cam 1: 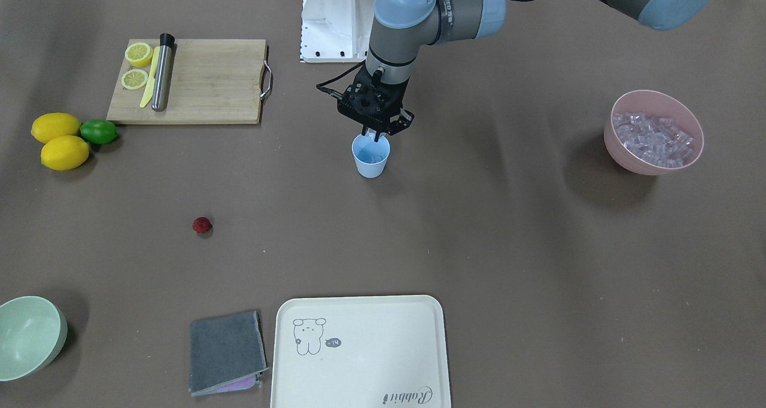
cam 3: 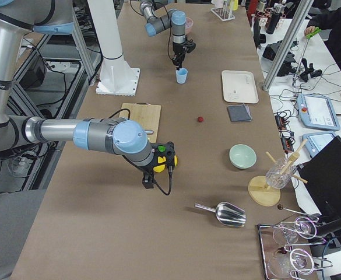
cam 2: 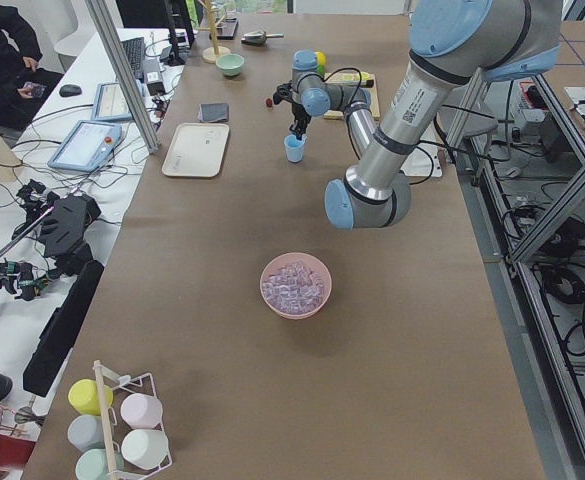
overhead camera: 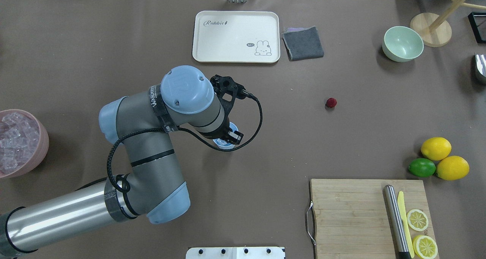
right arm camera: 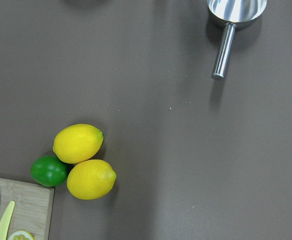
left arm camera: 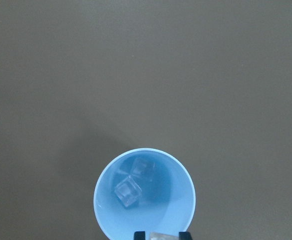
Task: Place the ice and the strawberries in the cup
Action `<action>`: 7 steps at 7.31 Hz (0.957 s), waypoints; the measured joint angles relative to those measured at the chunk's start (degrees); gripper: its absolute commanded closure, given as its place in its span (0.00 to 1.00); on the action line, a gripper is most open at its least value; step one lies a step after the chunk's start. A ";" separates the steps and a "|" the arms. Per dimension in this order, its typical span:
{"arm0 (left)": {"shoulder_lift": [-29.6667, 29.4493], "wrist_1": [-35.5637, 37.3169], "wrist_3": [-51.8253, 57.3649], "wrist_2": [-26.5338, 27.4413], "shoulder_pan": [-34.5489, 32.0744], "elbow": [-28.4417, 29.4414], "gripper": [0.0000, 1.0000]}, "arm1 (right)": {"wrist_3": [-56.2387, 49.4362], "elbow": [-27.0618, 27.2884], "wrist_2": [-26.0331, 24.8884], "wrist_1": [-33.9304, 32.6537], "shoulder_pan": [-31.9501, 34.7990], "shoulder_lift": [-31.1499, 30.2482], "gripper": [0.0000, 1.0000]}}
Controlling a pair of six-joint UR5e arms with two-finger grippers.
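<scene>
Left wrist view: L fingers (left arm camera: 184,236) pinch ice cube (left arm camera: 161,235) over cup (left arm camera: 178,205) rim; 2 more inside.

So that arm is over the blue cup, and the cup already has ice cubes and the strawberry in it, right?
Not quite. The cup holds only ice; the strawberry lies on the table, apart from it, as the front-facing view shows. The left gripper is over the cup.

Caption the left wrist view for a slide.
Left gripper holds an ice cube above the light-blue cup, two cubes lying inside it.
</scene>
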 measured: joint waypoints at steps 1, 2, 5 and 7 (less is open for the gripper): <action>-0.25 -1.00 -0.14 0.14 -0.01 1.07 0.03 | 1.36 0.55 0.24 0.10 -0.84 0.36 0.00; -0.38 -1.43 -0.24 0.39 -0.04 1.49 0.03 | 2.21 0.82 0.37 0.17 -1.58 0.83 0.00; 0.58 -1.37 -0.28 0.88 -2.04 0.04 0.02 | 8.79 1.98 0.95 0.28 -6.32 4.43 0.00; 5.41 -1.23 1.29 0.73 -5.19 -3.65 0.02 | 18.02 3.08 0.65 0.34 -12.86 9.70 0.00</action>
